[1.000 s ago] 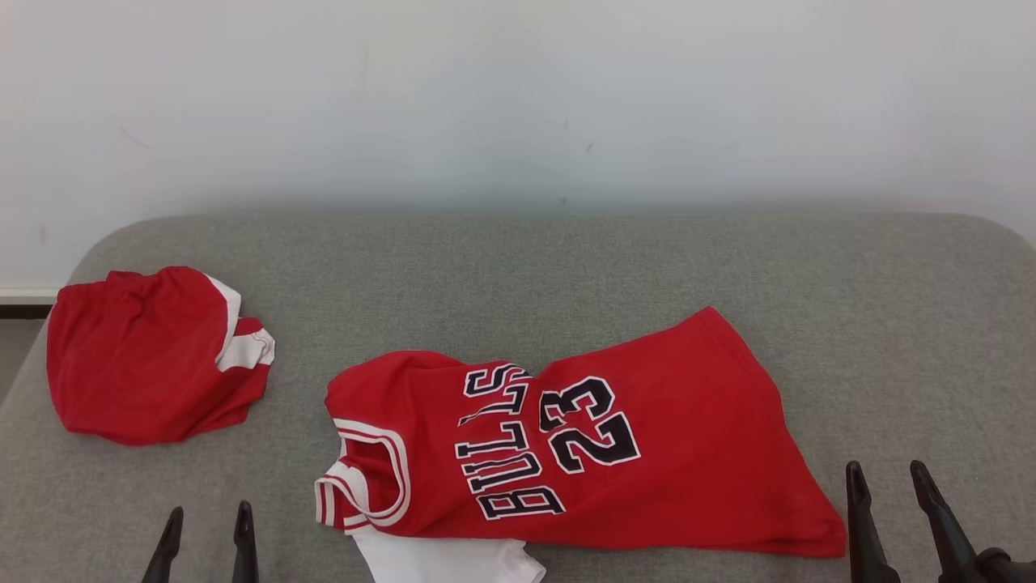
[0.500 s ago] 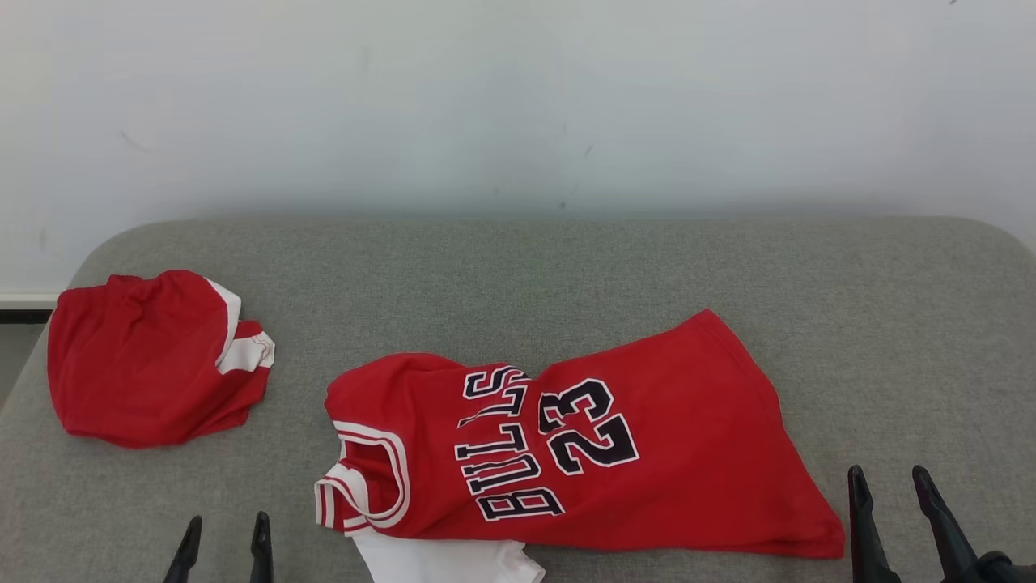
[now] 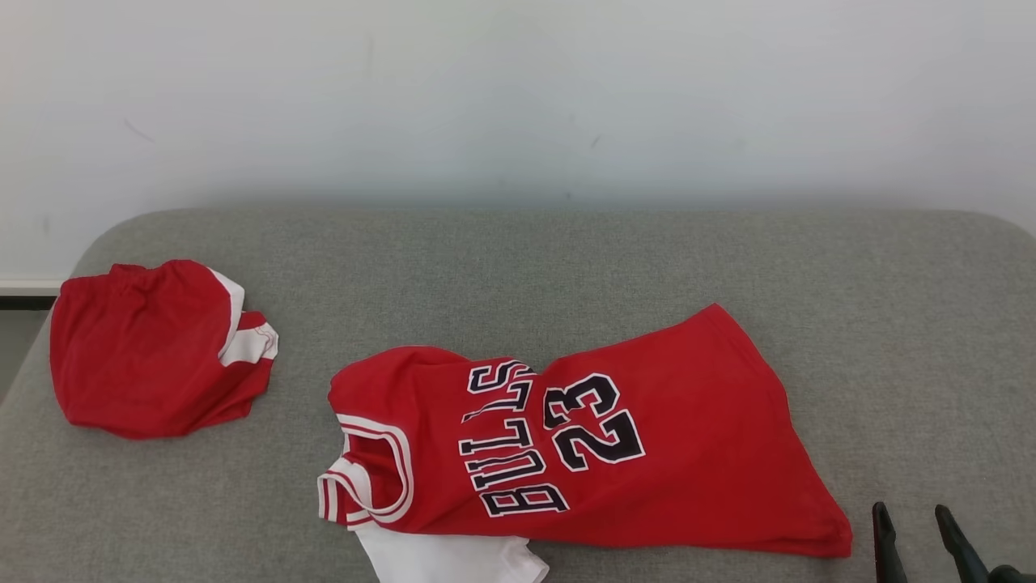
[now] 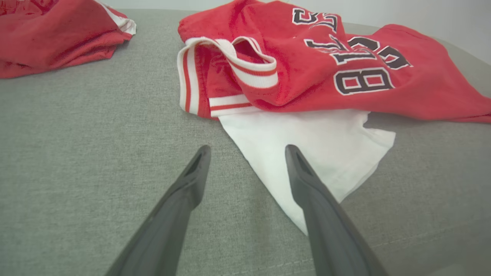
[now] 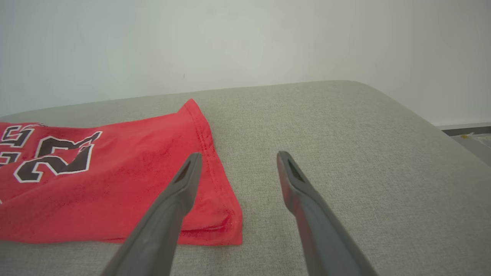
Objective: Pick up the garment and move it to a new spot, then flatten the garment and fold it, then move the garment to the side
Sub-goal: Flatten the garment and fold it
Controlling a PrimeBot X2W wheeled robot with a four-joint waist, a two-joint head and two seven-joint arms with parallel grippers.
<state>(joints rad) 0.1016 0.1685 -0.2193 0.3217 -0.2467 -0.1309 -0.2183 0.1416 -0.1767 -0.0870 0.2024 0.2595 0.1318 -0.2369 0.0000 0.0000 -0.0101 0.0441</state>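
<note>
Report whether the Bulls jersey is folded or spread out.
Spread out, not folded, though rumpled. The jersey lies lengthwise on the grey cushion, lettering showing, collar bunched, a white layer poking out beneath.

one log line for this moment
jersey: rumpled on grey cushion, ungrasped | left gripper: open, near white cloth | right gripper: open, beside jersey

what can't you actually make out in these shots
White cloth: the red jersey covers its top in the left wrist view; the head view's bottom edge crops it. Attached or separate: cannot tell.
Red bundle: crumpled, garment type unclear; left wrist view's top edge crops it.
Right gripper: head view's bottom edge hides all but the fingertips.
</note>
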